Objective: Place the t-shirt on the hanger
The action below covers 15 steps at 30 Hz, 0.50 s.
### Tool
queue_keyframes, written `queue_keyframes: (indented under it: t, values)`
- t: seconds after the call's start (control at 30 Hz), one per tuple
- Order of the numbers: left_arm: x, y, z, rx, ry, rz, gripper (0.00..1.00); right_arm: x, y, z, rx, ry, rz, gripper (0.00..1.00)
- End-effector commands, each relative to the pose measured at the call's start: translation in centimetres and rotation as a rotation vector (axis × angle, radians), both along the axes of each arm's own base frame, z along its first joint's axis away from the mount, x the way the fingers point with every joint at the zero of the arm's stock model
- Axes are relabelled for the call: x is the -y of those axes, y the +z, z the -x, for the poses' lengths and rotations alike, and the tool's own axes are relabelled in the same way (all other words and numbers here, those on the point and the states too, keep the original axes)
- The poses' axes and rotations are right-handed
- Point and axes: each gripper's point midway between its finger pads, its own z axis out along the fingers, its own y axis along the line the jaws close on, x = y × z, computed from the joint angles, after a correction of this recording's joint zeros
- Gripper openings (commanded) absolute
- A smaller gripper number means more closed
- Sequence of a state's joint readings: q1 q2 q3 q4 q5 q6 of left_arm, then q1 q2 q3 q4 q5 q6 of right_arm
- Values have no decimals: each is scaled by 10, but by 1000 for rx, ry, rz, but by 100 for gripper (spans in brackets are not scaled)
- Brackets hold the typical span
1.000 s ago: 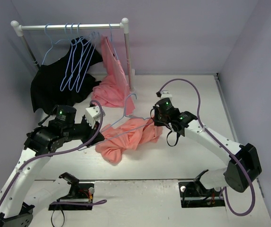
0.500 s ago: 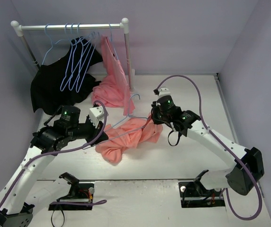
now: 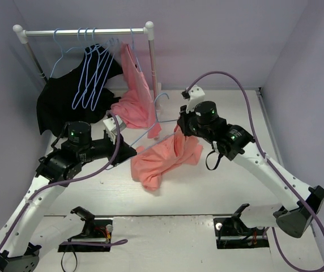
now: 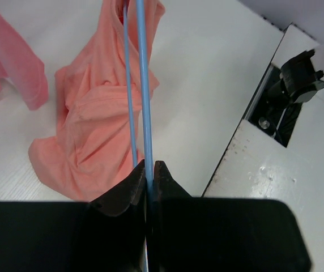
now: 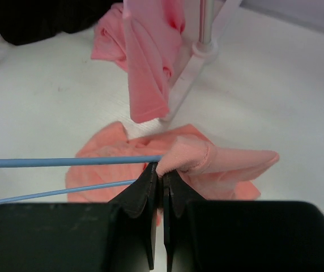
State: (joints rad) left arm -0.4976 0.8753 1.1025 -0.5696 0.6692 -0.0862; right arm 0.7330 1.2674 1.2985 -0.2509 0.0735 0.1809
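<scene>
we're seeing open table [image 3: 196, 192] right of the t-shirt [image 3: 162, 161], rack post [image 3: 153, 68] and hung pink garment [image 3: 136, 85] crowding behind the hanger [image 4: 143, 85]

Black garment [image 3: 57, 110], second pink garment [image 3: 137, 85], spare hangers [image 3: 94, 71] on rack [image 3: 82, 32]

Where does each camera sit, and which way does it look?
Top external: above and behind the robot, looking down on table, rack, left arm and right arm.
Left wrist: on the left arm, looking along the left pincer, shut on the hanger.
Right wrist: on the right arm, looking past the right pincer, shut on the t-shirt, toward the rack.
Shared: both wrist views show hanger and t-shirt.
</scene>
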Motion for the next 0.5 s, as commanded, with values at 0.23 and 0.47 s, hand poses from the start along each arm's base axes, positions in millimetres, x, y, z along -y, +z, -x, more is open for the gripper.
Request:
queue_keyframes:
  t: [0.23,0.47]
  values:
    - [-1,55,-3,170,30,99,0,46,70,-3,246,-108,17,0]
    - [-47,50,-12,214,323,75,0,59,65,-1,230,-177,3,0]
